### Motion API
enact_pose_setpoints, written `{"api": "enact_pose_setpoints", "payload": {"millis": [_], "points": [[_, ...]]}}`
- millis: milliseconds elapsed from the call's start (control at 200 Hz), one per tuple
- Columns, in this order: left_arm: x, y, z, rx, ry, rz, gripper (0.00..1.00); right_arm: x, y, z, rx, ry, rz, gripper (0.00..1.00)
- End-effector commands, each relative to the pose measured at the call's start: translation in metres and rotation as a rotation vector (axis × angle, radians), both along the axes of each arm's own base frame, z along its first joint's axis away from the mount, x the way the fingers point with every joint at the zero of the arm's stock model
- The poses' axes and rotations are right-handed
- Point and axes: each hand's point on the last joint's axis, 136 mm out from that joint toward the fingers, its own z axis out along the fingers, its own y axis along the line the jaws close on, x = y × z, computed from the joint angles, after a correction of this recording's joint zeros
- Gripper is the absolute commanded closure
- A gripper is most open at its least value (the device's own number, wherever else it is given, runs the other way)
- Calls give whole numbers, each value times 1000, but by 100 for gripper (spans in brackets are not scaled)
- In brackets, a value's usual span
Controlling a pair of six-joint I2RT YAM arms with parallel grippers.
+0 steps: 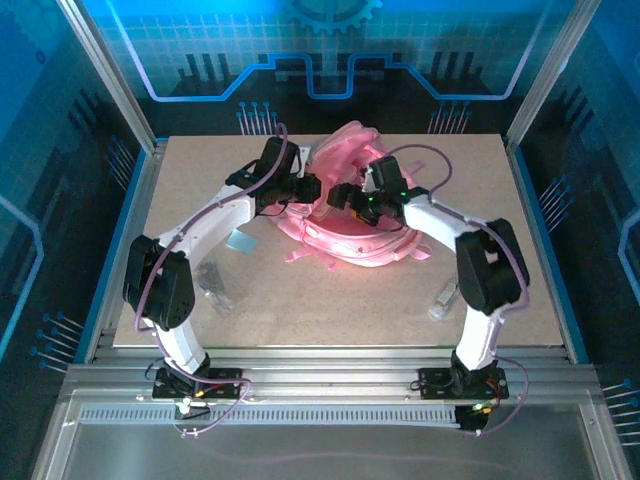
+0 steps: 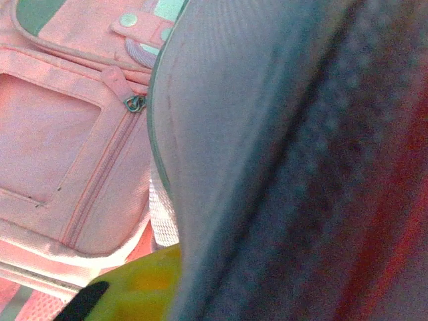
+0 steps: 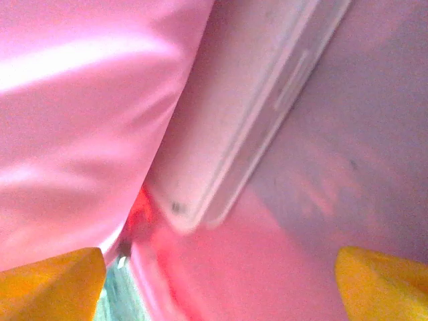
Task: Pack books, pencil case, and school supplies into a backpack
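Two white-and-black robot arms, bolted side by side at the near edge, both reaching in to one large pink backpack heaped at the middle-back of one pale tan board. Left gripper against the backpack's left edge; in the left wrist view, one yellow fingertip at the bottom, beside a grey padded fold close to the lens and a pink front pocket with one zip pull; nearly closed. Right gripper over the backpack's middle, just beside the left one, released: two orange-yellow fingertips far apart in the lower corners of the right wrist view, grasping nothing. Between and above them, pink fabric and one pale-pink flat oblong with a rounded corner, seemingly the pencil case, lying among the backpack's folds. Two small school supplies out on the board, well apart from each other: one light-blue flat square left of the backpack, near the left arm; one clear-whitish oblong near the right arm's elbow. One more clear, smudgy item by the left arm's lower link, too faint to name. Surface: bare tan board, edged by silver metal rails. Around it, blue translucent walls printed with grid and circuit lines, one gear at the back.
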Motion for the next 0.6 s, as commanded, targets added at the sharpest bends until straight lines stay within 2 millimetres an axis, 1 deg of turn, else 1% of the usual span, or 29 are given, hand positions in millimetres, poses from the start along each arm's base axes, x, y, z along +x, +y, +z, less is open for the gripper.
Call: {"api": "enact_pose_setpoints", "payload": {"millis": [0, 35, 95, 165, 230, 255, 265, 295, 310, 430, 500, 595], "points": [[-4, 11, 9, 5, -12, 49, 65, -41, -26, 2, -140, 17, 57, 5], [-8, 14, 6, 18, 5, 54, 53, -49, -33, 3, -173, 15, 57, 3], [-16, 21, 2, 42, 38, 71, 39, -60, -47, 5, -237, 8, 52, 0], [-28, 35, -2, 83, 73, 113, 26, -70, -66, 8, -316, -8, 32, 0], [-40, 54, -3, 128, 89, 178, 12, -75, -83, 13, -382, -35, 3, 0], [-45, 62, -3, 144, 90, 202, 9, -77, -88, 15, -399, -47, -6, 0], [-47, 65, -3, 148, 90, 213, 7, -78, -91, 15, -410, -49, -9, 0], [-53, 74, -3, 167, 90, 242, 5, -80, -96, 18, -419, -61, -16, 0], [-56, 79, -3, 174, 92, 259, 2, -80, -98, 19, -424, -66, -18, 0], [-82, 124, -11, 230, 131, 399, 1, -85, -112, 23, -427, -92, -48, 0], [-100, 149, -23, 245, 188, 483, 1, -86, -118, 23, -421, -104, -68, 0], [-123, 170, -38, 241, 233, 558, 1, -88, -121, 20, -406, -108, -74, 0]]}}
